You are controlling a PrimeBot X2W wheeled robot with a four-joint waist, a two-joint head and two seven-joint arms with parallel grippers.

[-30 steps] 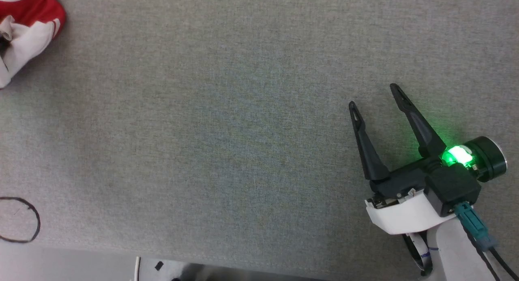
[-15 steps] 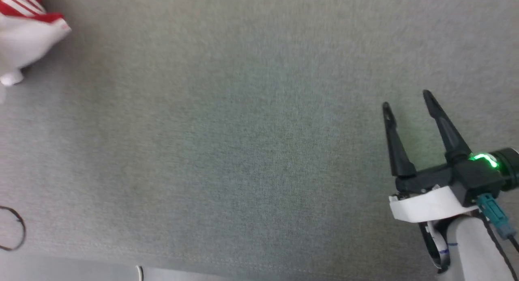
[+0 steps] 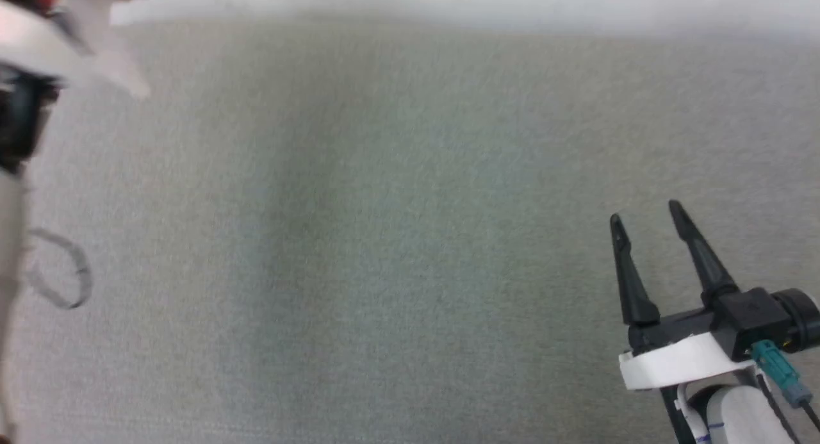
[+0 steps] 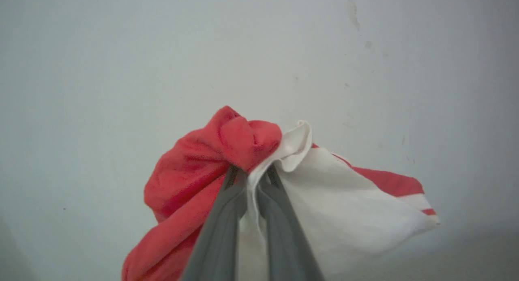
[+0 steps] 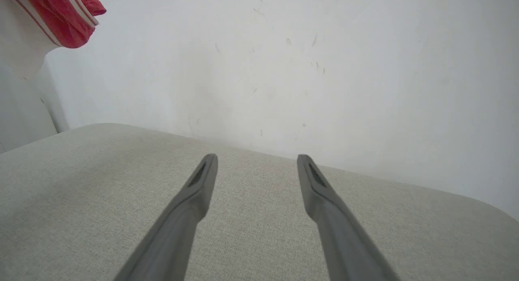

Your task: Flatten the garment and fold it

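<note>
**Garment** [image 4: 190, 183]: red jersey with a white panel. The fabric is thin with a slight sheen, bunched into a soft knot of folds, and red-and-white stripe trim runs along one hanging edge. It is held aloft at the robot's left, clear of the desk, against the wall.

**Left end effector** [image 4: 252, 173]: two long grey fingers pinched nearly together on a fold where red meets white.

**Right end effector** [image 3: 646, 213]: fingers spread wide with nothing between them, well above the desk's right side.

**Desk** [image 3: 384, 239]: flat, covered in grey-beige woven cloth, with a rounded far corner.

**Wall** [image 5: 284, 70]: pale, matte, lightly scuffed.

**Thin dark loop** [image 3: 61, 271]: blurred, on the desk at left.
</note>
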